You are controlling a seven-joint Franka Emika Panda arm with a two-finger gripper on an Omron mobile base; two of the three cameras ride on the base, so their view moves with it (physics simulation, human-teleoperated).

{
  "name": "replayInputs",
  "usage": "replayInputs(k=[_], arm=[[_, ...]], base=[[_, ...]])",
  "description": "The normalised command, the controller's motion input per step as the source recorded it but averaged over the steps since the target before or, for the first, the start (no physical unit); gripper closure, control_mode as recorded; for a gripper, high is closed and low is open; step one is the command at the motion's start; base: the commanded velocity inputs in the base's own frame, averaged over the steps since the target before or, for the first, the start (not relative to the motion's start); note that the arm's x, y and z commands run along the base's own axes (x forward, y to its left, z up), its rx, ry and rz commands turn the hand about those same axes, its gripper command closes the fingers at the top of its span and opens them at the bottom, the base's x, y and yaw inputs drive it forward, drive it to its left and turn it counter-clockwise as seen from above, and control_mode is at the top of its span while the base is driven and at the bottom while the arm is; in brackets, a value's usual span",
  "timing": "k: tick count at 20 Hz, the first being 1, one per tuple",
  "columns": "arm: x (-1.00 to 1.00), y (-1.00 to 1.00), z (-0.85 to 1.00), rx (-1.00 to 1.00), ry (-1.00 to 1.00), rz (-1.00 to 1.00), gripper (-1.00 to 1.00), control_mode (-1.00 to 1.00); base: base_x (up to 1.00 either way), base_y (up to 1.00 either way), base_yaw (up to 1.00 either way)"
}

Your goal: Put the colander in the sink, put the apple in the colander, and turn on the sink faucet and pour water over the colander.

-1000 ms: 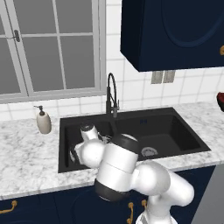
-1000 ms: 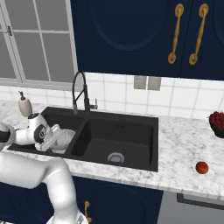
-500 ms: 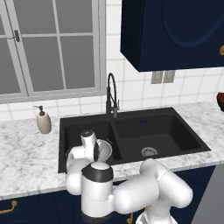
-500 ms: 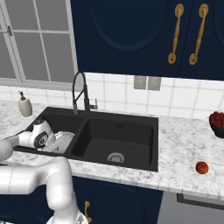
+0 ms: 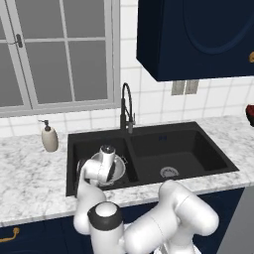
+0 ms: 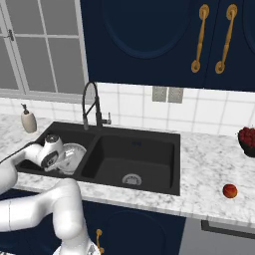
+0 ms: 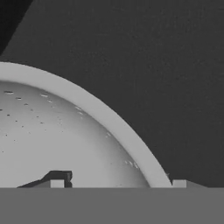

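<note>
- The colander (image 5: 118, 168) sat in the left basin of the sink (image 5: 198, 149), low against the basin floor, with the robot's wrist leaning over its near rim.
- From the right base view, the colander (image 6: 72, 155) lay just at 3 o'clock of the white wrist, inside the same left basin of the sink (image 6: 149, 144).
- In the hand view the gripper (image 7: 118, 184) stood with its two tips apart, one over the colander's dotted inner wall (image 7: 52, 131) and the other outside its rim, over the dark sink floor (image 7: 166, 65); the jaws looked spread, straddling the rim rather than pinching it.
- The sink faucet (image 5: 126, 106) rose at 12 o'clock of the divider between the basins, its neck arched forward.
- The apple (image 6: 229, 191) rested on the marble counter (image 6: 209, 164), well apart from the sink at about 3 o'clock of the right basin.
- A white soap bottle (image 5: 49, 137) stood on the counter at 9 o'clock of the sink.
</note>
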Motion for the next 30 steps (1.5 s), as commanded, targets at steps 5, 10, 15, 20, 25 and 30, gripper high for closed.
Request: replayInputs(k=[5, 10, 15, 20, 25, 30], arm=[[-0.02, 0.0, 0.0, 0.14, -0.13, -0.13, -1.0, -1.0], [-0.31, -0.07, 0.47, 0.09, -0.09, -0.07, -1.0, -1.0], [-0.35, -0.11, 1.0, 0.04, -0.02, 0.0, -1.0, -1.0], [-0.47, 0.06, 1.0, -0.16, -0.02, 0.21, -1.0, -1.0], [-0.83, 0.0, 1.0, -0.11, -0.24, 0.3, -1.0, -1.0], [-0.6, -0.38, 0.94, -0.15, -0.1, 0.33, -1.0, -1.0]], base=[[0.0, 0.0, 0.0], [0.0, 0.0, 0.0], [0.0, 0.0, 0.0], [0.0, 0.0, 0.0], [0.0, 0.0, 0.0], [0.0, 0.0, 0.0]])
